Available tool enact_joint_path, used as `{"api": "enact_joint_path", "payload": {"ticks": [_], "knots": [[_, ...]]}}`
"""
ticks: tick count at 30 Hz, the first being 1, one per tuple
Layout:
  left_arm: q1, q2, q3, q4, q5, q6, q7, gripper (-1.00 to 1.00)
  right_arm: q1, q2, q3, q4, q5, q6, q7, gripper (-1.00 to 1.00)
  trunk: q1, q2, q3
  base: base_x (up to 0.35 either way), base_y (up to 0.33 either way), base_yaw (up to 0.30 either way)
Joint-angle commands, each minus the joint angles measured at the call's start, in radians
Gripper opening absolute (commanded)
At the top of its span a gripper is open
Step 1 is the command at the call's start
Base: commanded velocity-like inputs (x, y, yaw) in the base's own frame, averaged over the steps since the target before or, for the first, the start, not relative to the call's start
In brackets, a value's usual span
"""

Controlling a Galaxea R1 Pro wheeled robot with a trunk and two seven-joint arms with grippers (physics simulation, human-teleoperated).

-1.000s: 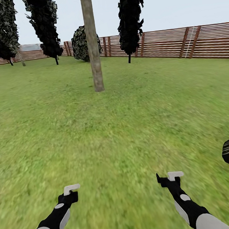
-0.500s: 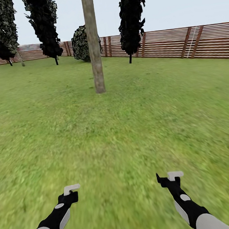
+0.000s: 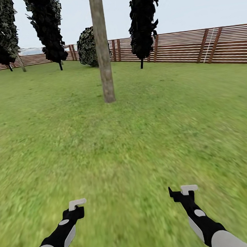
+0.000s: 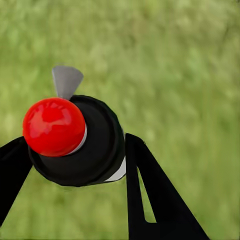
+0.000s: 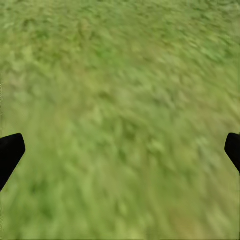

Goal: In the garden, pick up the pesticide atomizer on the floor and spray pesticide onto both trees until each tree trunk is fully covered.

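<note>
The left gripper (image 4: 75,165) is clamping its jaws on the pesticide atomizer (image 4: 75,140) over the lawn (image 3: 140,144), the right gripper (image 5: 120,150) is hanging wide open and empty, and a pale tree trunk (image 3: 102,46) is standing ahead well in front of the fence (image 3: 191,46).

Around me a wide green lawn (image 3: 147,136) runs back to a brown fence (image 3: 192,48) of horizontal wooden slats, with thin dark-trunked, black-leaved trees (image 3: 142,20) and a rounded dark bush (image 3: 87,46) standing before it under a pale, even grey sky (image 3: 199,4).
</note>
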Motion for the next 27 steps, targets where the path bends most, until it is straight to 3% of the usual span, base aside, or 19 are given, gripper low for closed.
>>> {"api": "enact_joint_path", "payload": {"ticks": [1,27], "knots": [[0.000,0.000,0.000,0.000,0.000,0.000,0.000,-1.00,0.000,0.000,0.000,0.000,0.000,0.000,0.000,1.00,0.000,0.000,0.000,0.333,0.110,0.000],[0.000,0.000,0.000,0.000,-0.002,-0.001,0.000,-1.00,0.001,0.001,0.001,0.000,0.000,0.000,0.000,1.00,0.000,0.000,0.000,0.333,0.110,0.000]]}}
